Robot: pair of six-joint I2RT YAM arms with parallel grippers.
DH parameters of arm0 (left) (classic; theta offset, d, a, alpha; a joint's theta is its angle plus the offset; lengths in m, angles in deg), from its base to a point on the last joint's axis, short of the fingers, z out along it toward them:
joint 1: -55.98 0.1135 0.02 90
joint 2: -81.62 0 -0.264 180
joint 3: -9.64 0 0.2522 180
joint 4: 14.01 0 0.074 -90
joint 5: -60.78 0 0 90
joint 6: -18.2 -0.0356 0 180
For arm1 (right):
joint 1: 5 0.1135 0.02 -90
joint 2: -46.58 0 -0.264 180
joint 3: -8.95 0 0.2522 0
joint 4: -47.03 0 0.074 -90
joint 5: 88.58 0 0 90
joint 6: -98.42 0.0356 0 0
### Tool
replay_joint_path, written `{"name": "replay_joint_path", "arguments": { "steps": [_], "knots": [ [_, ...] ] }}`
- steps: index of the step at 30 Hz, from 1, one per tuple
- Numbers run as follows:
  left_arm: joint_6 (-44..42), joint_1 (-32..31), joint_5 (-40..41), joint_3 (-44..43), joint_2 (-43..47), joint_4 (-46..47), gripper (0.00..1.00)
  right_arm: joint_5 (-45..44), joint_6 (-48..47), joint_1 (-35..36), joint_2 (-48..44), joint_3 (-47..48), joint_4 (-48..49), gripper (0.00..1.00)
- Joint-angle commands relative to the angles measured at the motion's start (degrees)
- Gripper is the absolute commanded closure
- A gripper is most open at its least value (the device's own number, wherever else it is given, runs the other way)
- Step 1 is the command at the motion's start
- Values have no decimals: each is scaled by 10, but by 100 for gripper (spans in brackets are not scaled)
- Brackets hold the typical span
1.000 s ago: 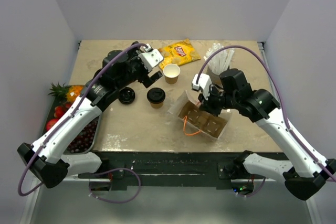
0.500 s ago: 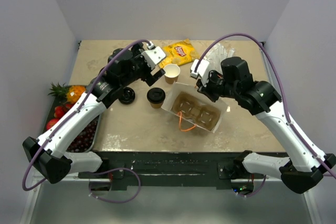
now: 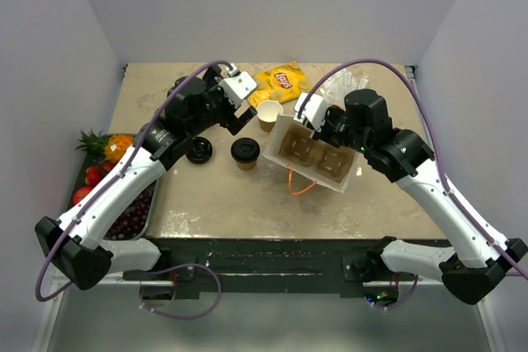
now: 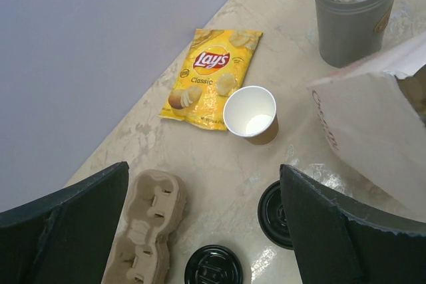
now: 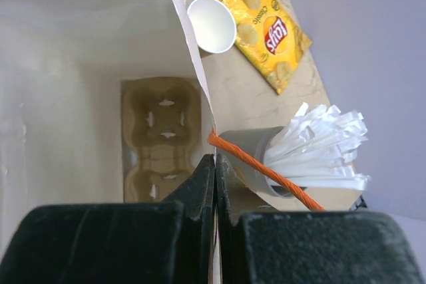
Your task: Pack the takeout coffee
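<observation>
— What do we get from above?
— Our left gripper point(image 3: 238, 114) hangs wide open and empty, just beside the open cup point(image 3: 270, 114). A lidded cup point(image 3: 245, 152) and a loose lid point(image 3: 199, 151) stand nearer our bases.
— And at our left wrist?
— We see the cup upright ahead of the spread fingers, just beside the chips point(image 4: 212, 78).
— Right wrist?
— Our right gripper point(image 5: 214, 177) is pinched tight on the bag point(image 5: 66, 98) rim, and a carrier point(image 5: 162, 138) lies inside.
</observation>
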Motion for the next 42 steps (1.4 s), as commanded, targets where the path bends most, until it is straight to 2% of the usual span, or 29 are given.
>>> {"name": "replay_joint_path", "arguments": {
  "steps": [1, 6, 13, 17, 21, 28, 31, 32, 34, 35, 36, 38, 39, 41, 42],
  "knots": [
    [15, 6, -8, 4, 19, 21, 0, -26, -29, 2, -5, -26, 68, 100],
    [17, 8, -11, 10, 23, 16, 0, 43, -11, 9, -17, -63, 48, 100],
    [23, 10, -16, 8, 23, 13, 0, 52, 9, 25, -29, -96, 45, 100],
    [15, 10, -21, 3, 18, 3, 0, 41, 30, 26, -16, -42, 34, 100],
    [6, 12, -37, 0, 15, -24, 0, 49, 85, 24, 2, 25, -25, 100],
    [64, 20, -40, -21, -22, -122, 0, 51, 123, 23, 13, 96, -98, 100],
    [97, 53, -82, -45, -62, -164, 0, 60, 130, 12, 19, 93, -131, 100],
    [104, 66, -142, -46, -70, -174, 0, 65, 131, 8, 16, 90, -143, 100],
    [111, 103, -202, -46, -93, -181, 0, 77, 130, -8, 14, 78, -151, 100],
    [103, 114, -268, -47, -102, -186, 0, 84, 127, -16, 13, 76, -154, 100],
    [92, 122, -292, -54, -117, -189, 0, 104, 127, -25, 13, 73, -156, 100],
    [6, 135, -363, -69, -131, -227, 0, 133, 127, -56, 16, 73, -160, 100],
    [-85, 135, -378, -88, -141, -248, 0, 151, 126, -66, 26, 74, -164, 100],
    [-172, 135, -396, -94, -140, -281, 0, 196, 117, -81, 34, 76, -174, 100],
    [-244, 135, -395, -89, -138, -288, 0, 204, 114, -83, 36, 76, -174, 100]
  ]
}}
